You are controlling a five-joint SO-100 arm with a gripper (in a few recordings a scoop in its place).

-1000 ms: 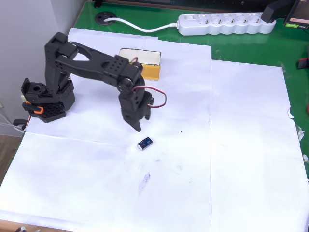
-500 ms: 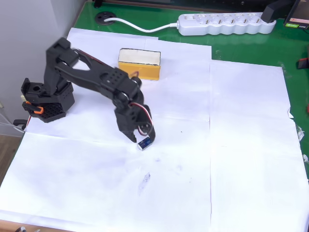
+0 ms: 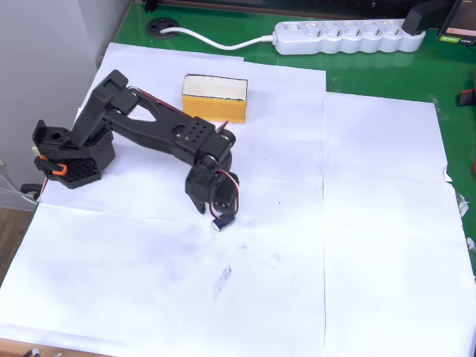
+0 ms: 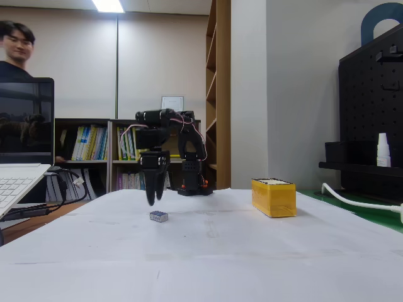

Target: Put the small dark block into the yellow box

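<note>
Directly Above the Block, Not Yet Touching

Just left of frame centre in the overhead view, the tool (image 3: pixel 210 209) pointed down at the paper-covered worktop (image 3: pixel 372 223), with the small dark block (image 3: pixel 221 222) lying right at its lower edge. From the fixed view the tool (image 4: pixel 151 196) hung clear above the small dark block (image 4: pixel 158 216), which sat flat on the paper, untouched. Whether the fingers stood apart or together I could not tell from either view. The yellow box (image 3: pixel 215 98) rested well apart from the block, toward the upper middle of the overhead frame; in the fixed view the yellow box (image 4: pixel 273 197) stood right of centre. A white power strip (image 3: pixel 346 36) lay along the top edge on the green mat.
</note>
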